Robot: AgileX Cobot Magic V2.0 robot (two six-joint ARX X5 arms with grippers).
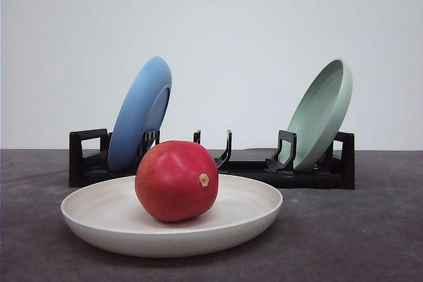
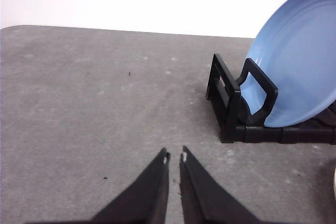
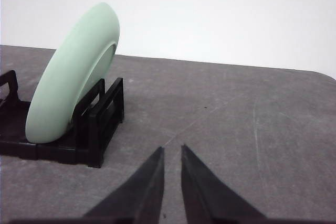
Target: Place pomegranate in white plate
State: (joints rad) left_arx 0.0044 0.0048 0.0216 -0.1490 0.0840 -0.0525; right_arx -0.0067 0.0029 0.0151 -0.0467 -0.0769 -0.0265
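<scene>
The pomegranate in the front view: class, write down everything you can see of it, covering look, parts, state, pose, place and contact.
The pomegranate is a roundish, glossy red fruit, shading to lighter orange-red on its upper side, with a smooth, unbroken skin. A small tan stem nub sits on its lower right face, pointing towards the camera. It rests whole and unheld inside the white plate, at about the plate's middle, touching nothing else. The black dish rack stands behind it.
</scene>
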